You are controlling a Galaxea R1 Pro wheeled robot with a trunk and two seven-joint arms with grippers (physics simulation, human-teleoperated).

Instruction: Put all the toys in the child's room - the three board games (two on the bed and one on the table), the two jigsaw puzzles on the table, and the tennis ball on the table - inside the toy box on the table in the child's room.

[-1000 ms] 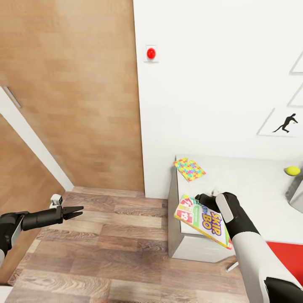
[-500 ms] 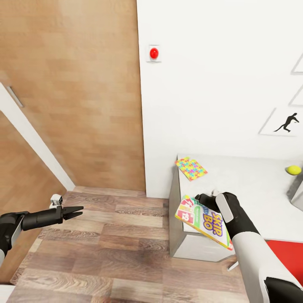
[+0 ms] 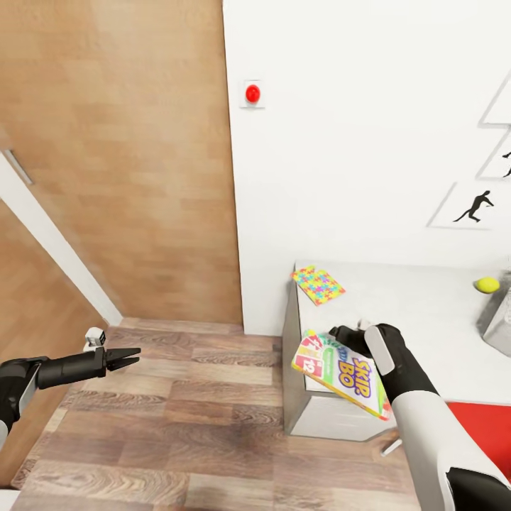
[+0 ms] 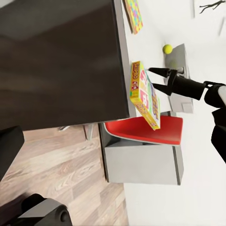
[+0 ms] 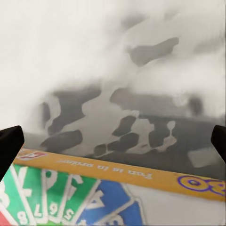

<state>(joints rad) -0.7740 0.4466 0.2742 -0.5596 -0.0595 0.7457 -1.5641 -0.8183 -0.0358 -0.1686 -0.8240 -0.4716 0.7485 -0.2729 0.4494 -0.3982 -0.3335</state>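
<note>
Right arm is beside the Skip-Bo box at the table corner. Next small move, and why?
Probably grip the Skip-Bo box, to carry it rightward over the table: the right gripper is open beside it at the table's near-left corner, and the grey container sits at the far right, beside the tennis ball.

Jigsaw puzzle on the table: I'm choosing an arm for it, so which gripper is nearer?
Right. The right gripper, open beside the board game, hangs at the table's front edge just short of the jigsaw puzzle. The left gripper is far off over the floor.

Child's room at home, wood-plank floor (image 3: pixel 177 426), wooden door (image 3: pixel 121 163), white table (image 3: pixel 426 319), jigsaw puzzle (image 3: pixel 319 284), tennis ball (image 3: pixel 487 284)
</note>
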